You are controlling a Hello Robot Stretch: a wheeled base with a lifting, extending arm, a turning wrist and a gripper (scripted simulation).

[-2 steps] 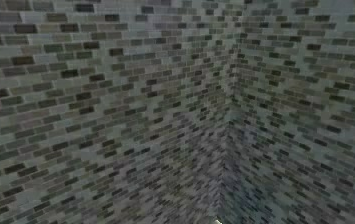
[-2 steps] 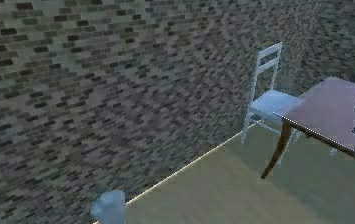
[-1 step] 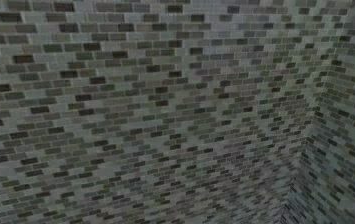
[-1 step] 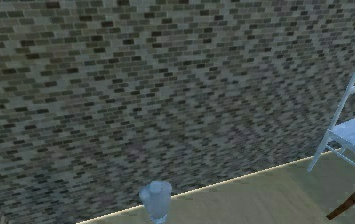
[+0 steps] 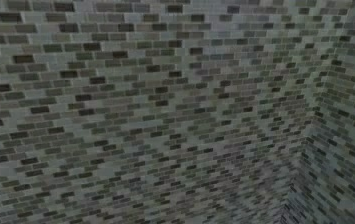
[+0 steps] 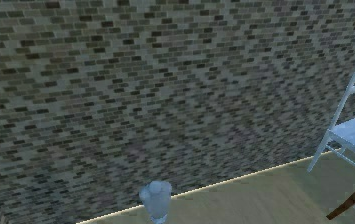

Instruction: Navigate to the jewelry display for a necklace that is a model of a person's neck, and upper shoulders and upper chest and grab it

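Observation:
The robot's own gripper, pale grey-white with a rounded top, is in front of the brick wall (image 6: 155, 90), at the bottom middle of the arm side view.
The forward view faces a dark brick wall (image 5: 145, 100) at close range, with a corner (image 5: 303, 170) at its lower right. In the arm side view a pale blue-white chair (image 6: 347, 125) stands at the right, with a dark curved piece (image 6: 351, 198) below it. Tan floor (image 6: 255, 195) runs along the wall's base.

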